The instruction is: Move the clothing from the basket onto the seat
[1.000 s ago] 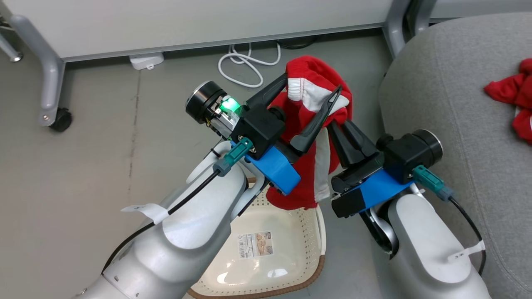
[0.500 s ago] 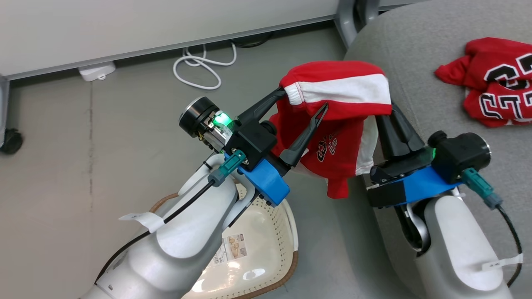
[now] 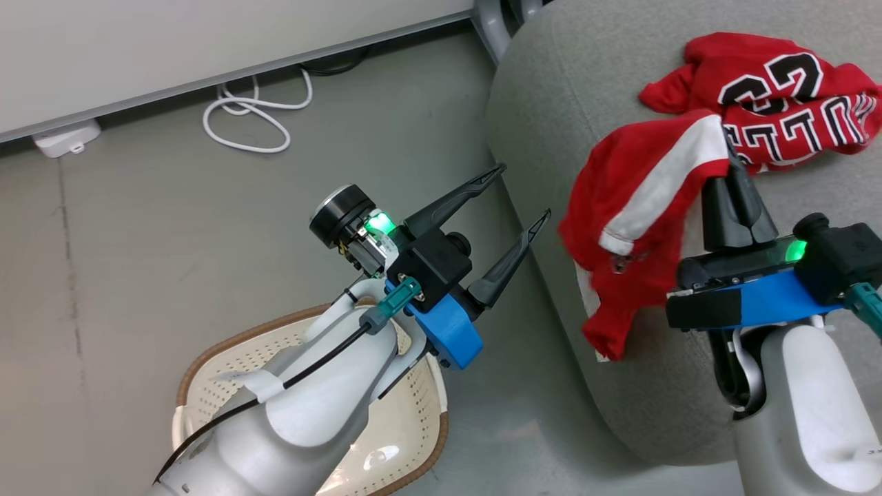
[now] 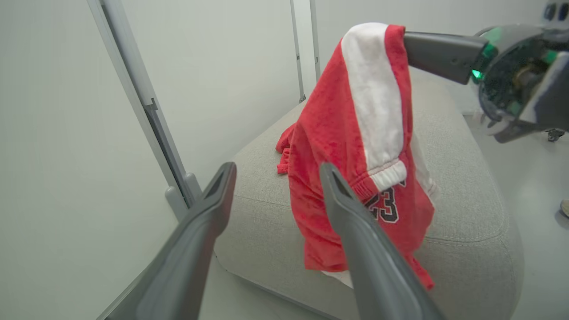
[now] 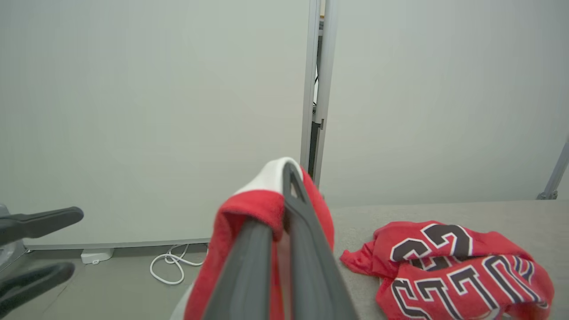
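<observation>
The soft red garment with the broad white stripe [image 3: 641,207] is dangling over the near edge of the big grey fabric seat [image 3: 551,89], pinched in the right gripper [image 3: 729,162], fingers clamped on it. A black "23" shows on it. The crumpled red jersey [image 3: 772,96] lies further back on the seat, with "23" and "ULL" readable. Off the seat's side, the left gripper [image 3: 525,190] has its fingers spread and empty, over the floor between the seat and the cream perforated basket [image 3: 207,351], which is half hidden by the pale left arm [image 3: 310,413].
</observation>
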